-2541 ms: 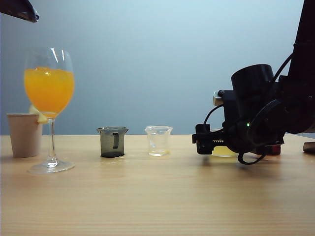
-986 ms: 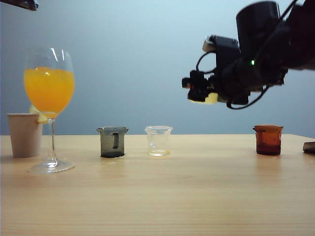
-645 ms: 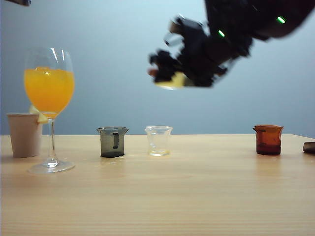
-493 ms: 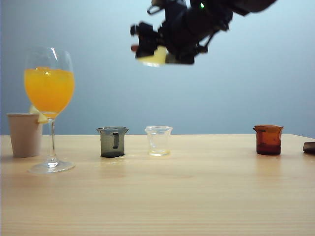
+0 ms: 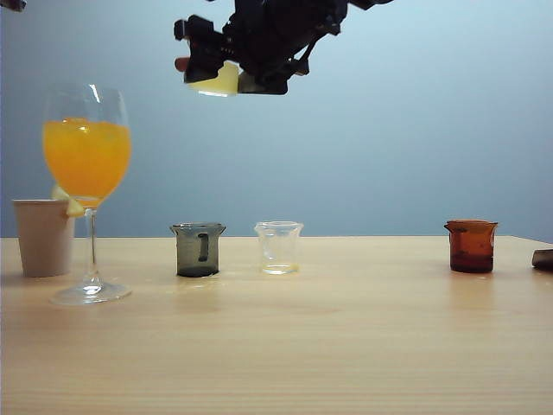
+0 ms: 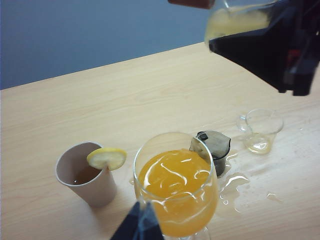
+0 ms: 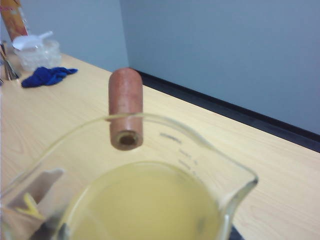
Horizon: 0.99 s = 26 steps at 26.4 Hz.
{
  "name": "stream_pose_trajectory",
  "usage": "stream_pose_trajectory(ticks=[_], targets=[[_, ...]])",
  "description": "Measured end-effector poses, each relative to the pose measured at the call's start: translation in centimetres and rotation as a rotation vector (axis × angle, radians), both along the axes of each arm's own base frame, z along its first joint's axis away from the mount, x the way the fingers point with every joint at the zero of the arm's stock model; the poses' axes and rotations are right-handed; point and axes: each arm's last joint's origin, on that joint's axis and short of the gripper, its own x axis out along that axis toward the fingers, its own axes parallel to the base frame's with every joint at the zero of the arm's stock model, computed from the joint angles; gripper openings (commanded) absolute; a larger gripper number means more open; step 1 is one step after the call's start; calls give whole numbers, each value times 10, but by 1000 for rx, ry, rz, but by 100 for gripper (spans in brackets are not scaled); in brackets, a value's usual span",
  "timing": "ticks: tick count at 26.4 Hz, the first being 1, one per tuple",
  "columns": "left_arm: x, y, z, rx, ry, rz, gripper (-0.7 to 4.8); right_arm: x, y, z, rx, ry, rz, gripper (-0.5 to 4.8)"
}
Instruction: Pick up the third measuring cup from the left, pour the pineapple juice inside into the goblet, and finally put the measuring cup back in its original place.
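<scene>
The right gripper (image 5: 212, 73) hangs high above the table (image 5: 276, 346), up near the top edge of the exterior view and a little left of centre, clamped on the third measuring cup (image 5: 218, 79), so the cup is in the air, well above the row of cups and to the right of the goblet (image 5: 86, 190). The pineapple juice (image 7: 145, 205) is inside it, a pale yellow pool seen from the right wrist view, where the clear rim, a pouring spout and the reddish-brown handle nub (image 7: 126, 108) show close up. The goblet stands at the left of the table, its bowl holding deep orange liquid (image 5: 86, 156), with a beige paper cup (image 5: 41, 236) just behind and to its left carrying a lemon slice (image 6: 106, 158) on its rim. Along the table to the right stand 3 more cups: a smoky grey measuring cup (image 5: 198, 249), a clear flared cup (image 5: 278, 247) with a trace of yellow at its bottom, and, well apart at the far right, an amber-brown cup (image 5: 471, 245). The left wrist view shows puddles of spilled liquid (image 6: 232, 182) near the grey cup. The left gripper (image 6: 140, 225) shows only a dark tip close over the goblet's near rim, and its jaws are together with nothing between them.
</scene>
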Motion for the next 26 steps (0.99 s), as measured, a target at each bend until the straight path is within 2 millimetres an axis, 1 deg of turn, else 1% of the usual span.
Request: stream_pose_trajectory(ticks=[4,8,10,12,14,21,26], targets=[[2,4,0,-67,12,51,-5,7,15,4,-52,-35,67,94],[6,10,-1,-94,26,69,-5,10,23,-2,-82,-28,110,94],[15,15,-5,-107,62,69,-5,8,26,-7,-112,-17,137,94],[16,13,-5,-122,70,16,-5,6,29,-7,-142,-39,153,94],[18,12,-6,-122,81,7,-5,2,33,-7,-156,-53,166,94],[18,12,-6,-140,87,-6,-5,-11,47,-8,-209,-107,224,94],[18,12,-6,-141,88,-5,-5,-12,49,-8,-249,-150,235,94]])
